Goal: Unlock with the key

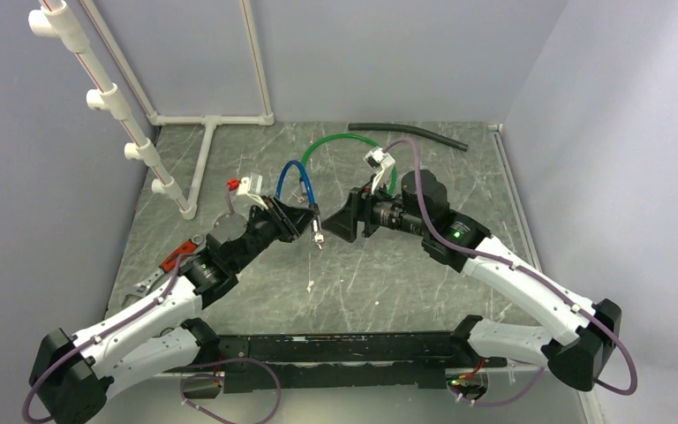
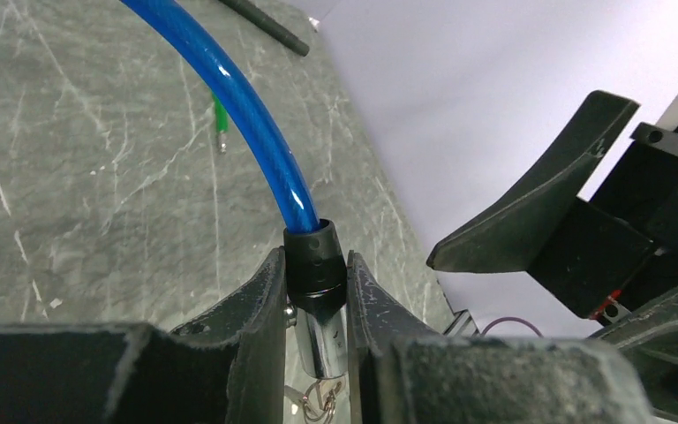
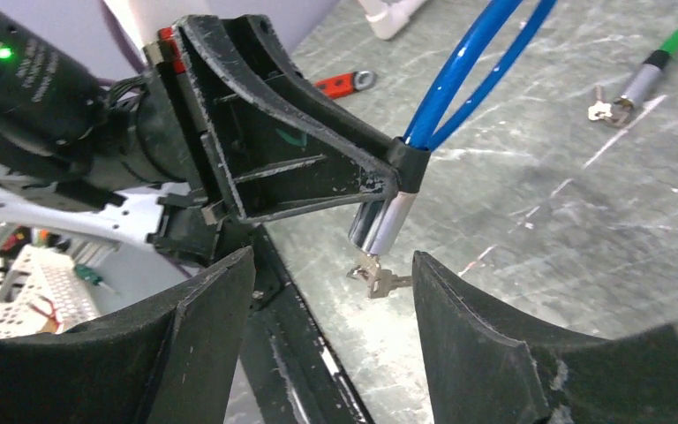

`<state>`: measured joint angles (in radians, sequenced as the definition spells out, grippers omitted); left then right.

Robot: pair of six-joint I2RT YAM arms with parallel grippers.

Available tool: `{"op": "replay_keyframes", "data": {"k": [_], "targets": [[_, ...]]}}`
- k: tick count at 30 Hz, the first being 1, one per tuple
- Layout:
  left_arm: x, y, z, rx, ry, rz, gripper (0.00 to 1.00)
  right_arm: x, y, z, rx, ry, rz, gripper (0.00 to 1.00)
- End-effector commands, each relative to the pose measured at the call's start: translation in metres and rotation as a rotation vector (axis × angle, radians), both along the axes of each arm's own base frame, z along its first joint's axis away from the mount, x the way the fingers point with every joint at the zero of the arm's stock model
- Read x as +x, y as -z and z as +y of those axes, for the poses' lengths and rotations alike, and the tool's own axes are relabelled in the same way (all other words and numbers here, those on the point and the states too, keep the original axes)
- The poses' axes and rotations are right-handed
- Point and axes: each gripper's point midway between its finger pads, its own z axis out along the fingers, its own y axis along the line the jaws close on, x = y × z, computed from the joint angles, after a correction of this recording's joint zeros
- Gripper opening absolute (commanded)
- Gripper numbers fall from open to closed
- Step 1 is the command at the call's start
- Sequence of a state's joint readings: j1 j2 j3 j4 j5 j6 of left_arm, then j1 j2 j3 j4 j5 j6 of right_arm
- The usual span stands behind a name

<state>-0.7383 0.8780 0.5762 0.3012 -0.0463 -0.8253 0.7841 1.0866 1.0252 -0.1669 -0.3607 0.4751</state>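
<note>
My left gripper (image 2: 315, 276) is shut on the black-and-chrome barrel (image 2: 318, 283) of a blue cable lock (image 1: 293, 179), held above the table. The blue cable (image 2: 238, 97) arcs up and away from the barrel. A small key (image 3: 376, 276) on a ring hangs from the chrome end of the barrel (image 3: 378, 221). In the left wrist view the key (image 2: 318, 402) shows just below the fingers. My right gripper (image 3: 331, 278) stands open right in front of the key, one finger on each side, touching nothing. From above, the right gripper (image 1: 335, 227) faces the left gripper (image 1: 305, 216).
A green cable lock (image 1: 344, 141) lies behind, its barrel (image 3: 643, 78) and keys (image 3: 602, 108) on the table. A black hose (image 1: 410, 132) lies at the back. A white pipe frame (image 1: 203, 159) stands at the left, a red-handled tool (image 3: 344, 84) near it. A black rail (image 1: 344, 353) runs along the near edge.
</note>
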Motion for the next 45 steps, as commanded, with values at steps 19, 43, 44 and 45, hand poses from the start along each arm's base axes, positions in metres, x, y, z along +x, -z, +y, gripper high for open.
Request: {"op": "replay_keyframes", "data": {"k": [19,43,44,45], "targets": [[0.007,-0.014,-0.016,-0.109,0.031,-0.032,0.0,0.031,0.04,0.013,-0.065,0.206,0.025,0.58],[0.004,-0.003,-0.016,-0.126,0.042,-0.011,0.0,0.05,0.073,0.033,-0.131,0.231,0.098,0.24],[0.004,-0.002,-0.016,-0.125,0.042,-0.011,0.0,0.05,0.078,0.034,-0.143,0.23,0.107,0.19],[0.004,-0.001,-0.016,-0.123,0.041,-0.01,0.0,0.05,0.082,0.034,-0.152,0.228,0.116,0.13]]}}
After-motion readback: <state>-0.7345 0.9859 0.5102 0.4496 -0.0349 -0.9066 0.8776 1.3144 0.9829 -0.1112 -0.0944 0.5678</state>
